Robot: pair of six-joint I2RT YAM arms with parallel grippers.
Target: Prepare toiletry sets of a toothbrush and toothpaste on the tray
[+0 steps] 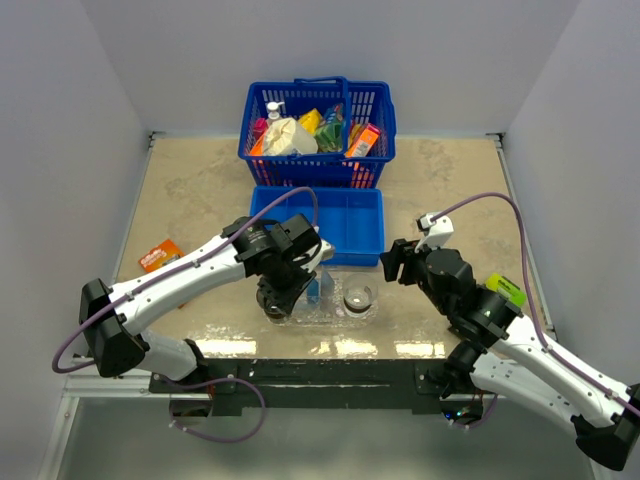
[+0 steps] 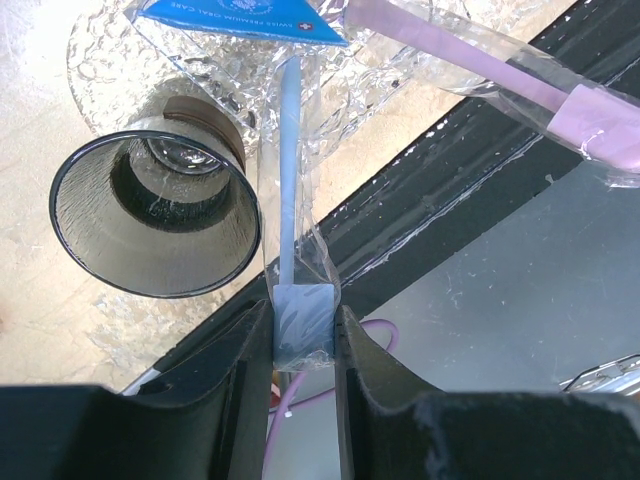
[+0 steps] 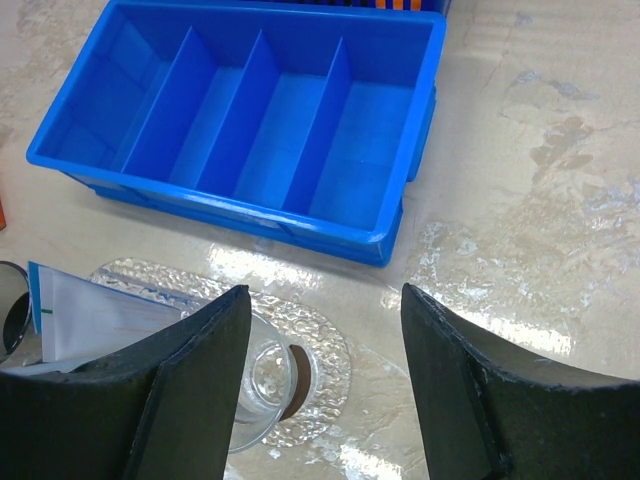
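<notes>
From above, a blue basket (image 1: pixel 300 170) at the far side of the table (image 1: pixel 200 190) holds a white pump bottle (image 1: pixel 274 108) and a heap of coloured packets. Just in front of it sits a blue bin (image 1: pixel 350 225). The clear tray (image 1: pixel 335 318) lies at the near edge, with a smoky cup (image 1: pixel 359 297) standing on it. The left gripper (image 1: pixel 275 305) hangs over the tray's left end. The right gripper (image 1: pixel 393 262) is just beside its right end. An orange packet (image 1: pixel 160 255) lies alone, well to the left.

From the left wrist, the left gripper (image 2: pixel 303 340) is clenched on the blue end of a wrapped toothbrush (image 2: pixel 288 180). Its stick runs over the bumpy tray (image 2: pixel 95 50), right beside a cup (image 2: pixel 150 215). A toothpaste tube (image 2: pixel 240 15) and a second toothbrush (image 2: pixel 480 70), purple and wrapped, lie beyond.

From the right wrist, the right gripper (image 3: pixel 322 295) is spread wide and holds nothing. Below it a cup (image 3: pixel 268 375) stands on the tray (image 3: pixel 325 345), with the toothpaste tube (image 3: pixel 95 315) to the left. The bin (image 3: pixel 230 215) beyond has four compartments.
</notes>
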